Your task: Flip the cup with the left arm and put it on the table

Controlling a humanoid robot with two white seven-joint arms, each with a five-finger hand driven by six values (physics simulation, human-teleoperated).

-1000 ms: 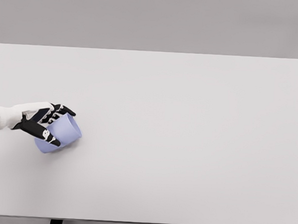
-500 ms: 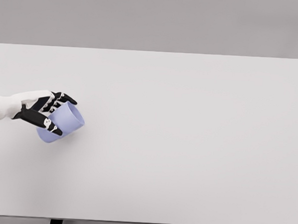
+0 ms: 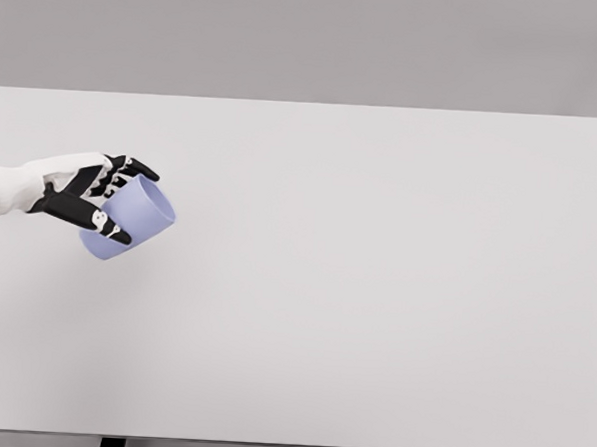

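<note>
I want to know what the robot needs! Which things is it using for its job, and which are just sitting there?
Used for the job:
- light purple plastic cup, tilted and gripped
- robot's left black-and-white hand, wrapped around the cup
- wide white table, where the cup should end up

Just lying about:
- nothing else shows; beyond the table there is only a plain grey wall

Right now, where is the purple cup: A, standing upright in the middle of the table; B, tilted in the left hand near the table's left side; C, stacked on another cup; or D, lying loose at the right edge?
B: the left hand has its fingers wrapped around the tilted purple cup near the left side of the table.
</note>
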